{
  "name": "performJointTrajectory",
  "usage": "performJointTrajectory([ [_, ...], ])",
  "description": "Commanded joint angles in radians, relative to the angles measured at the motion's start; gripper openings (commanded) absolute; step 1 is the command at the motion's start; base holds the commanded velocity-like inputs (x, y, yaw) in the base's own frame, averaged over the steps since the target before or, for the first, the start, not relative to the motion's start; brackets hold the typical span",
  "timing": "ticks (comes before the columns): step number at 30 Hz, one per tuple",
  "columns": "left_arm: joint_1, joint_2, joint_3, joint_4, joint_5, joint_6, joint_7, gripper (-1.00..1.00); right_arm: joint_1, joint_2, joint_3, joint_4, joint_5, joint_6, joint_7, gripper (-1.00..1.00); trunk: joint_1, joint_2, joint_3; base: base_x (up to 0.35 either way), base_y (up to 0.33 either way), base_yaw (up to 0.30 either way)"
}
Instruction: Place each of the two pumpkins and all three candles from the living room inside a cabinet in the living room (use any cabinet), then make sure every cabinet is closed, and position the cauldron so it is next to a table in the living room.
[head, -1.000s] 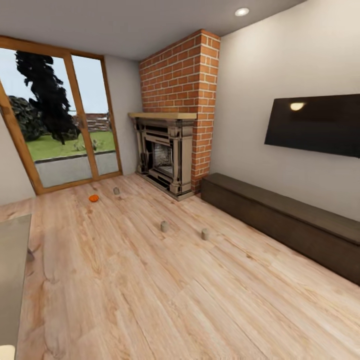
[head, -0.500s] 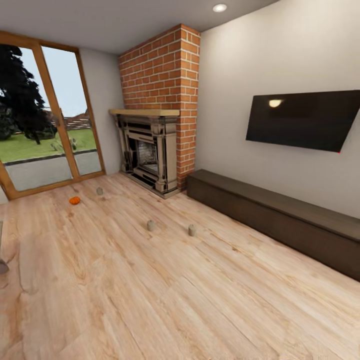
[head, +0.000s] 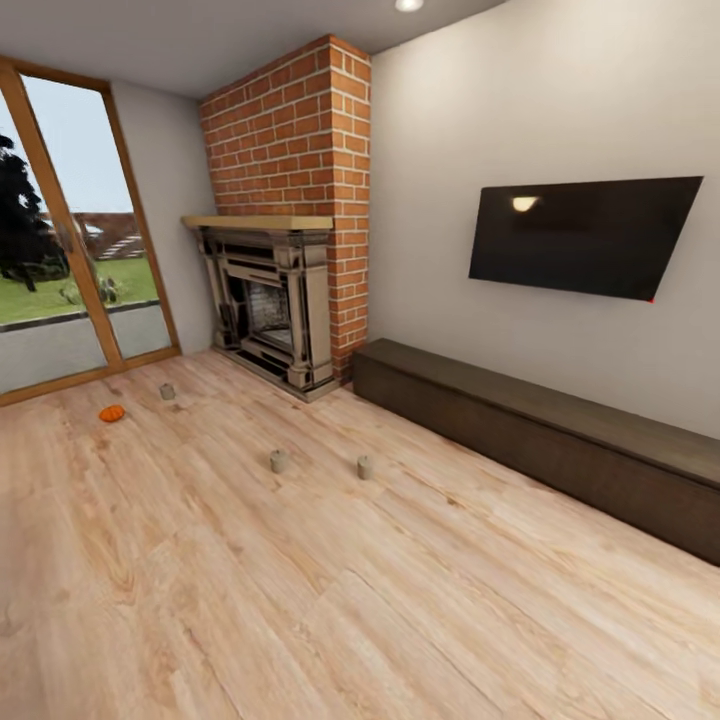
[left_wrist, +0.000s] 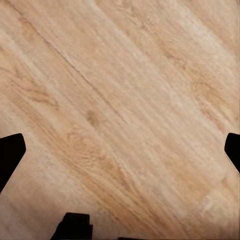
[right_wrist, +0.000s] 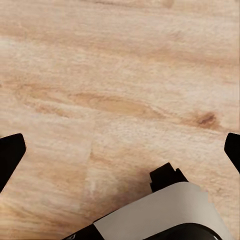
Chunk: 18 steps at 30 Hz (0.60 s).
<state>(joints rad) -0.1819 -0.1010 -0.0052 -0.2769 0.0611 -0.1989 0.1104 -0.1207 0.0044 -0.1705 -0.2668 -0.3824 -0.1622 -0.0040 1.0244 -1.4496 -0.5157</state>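
Note:
One small orange pumpkin (head: 111, 413) lies on the wooden floor near the glass door. Three squat grey-brown candles stand on the floor: one (head: 167, 392) beside the pumpkin, one (head: 279, 461) in mid-floor, and one (head: 365, 467) a little to its right. The long dark-brown cabinet (head: 540, 435) runs along the right wall under the TV, its front shut. The cauldron and the table are out of view. My left gripper (left_wrist: 120, 152) hangs open over bare floorboards. My right gripper (right_wrist: 120, 150) is open too, with only floor between its fingers.
A stone-coloured fireplace (head: 262, 300) sits at the foot of a brick chimney (head: 290, 130) in the far corner. A black TV (head: 575, 235) hangs on the right wall. A glass door (head: 60, 260) fills the left wall. Wide wooden floor (head: 330, 600) lies ahead.
The camera has swung to the right, so the whole room has shifted left in the picture. The grey table edge seen at the left a second ago has left the view.

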Motion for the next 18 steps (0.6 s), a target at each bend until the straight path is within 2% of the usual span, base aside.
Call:
performJointTrajectory([
  [1,-0.001,0.000,-0.001,0.001,0.006,-0.004,0.002,1.00,0.000,0.001,0.001,0.001,-0.009,-0.003,0.000,1.00,0.001,0.000,-0.001,0.337,0.000,-0.035],
  [6,-0.001,0.000,-0.001,0.001,0.007,-0.004,0.002,1.00,0.000,0.000,0.001,0.001,-0.009,-0.003,0.006,1.00,0.001,0.000,-0.005,0.337,0.000,-0.134],
  [18,-0.001,0.000,-0.001,0.001,0.006,-0.004,0.002,1.00,0.000,0.000,0.001,0.002,-0.009,-0.003,0.007,1.00,0.001,0.000,-0.013,0.324,-0.097,-0.251],
])
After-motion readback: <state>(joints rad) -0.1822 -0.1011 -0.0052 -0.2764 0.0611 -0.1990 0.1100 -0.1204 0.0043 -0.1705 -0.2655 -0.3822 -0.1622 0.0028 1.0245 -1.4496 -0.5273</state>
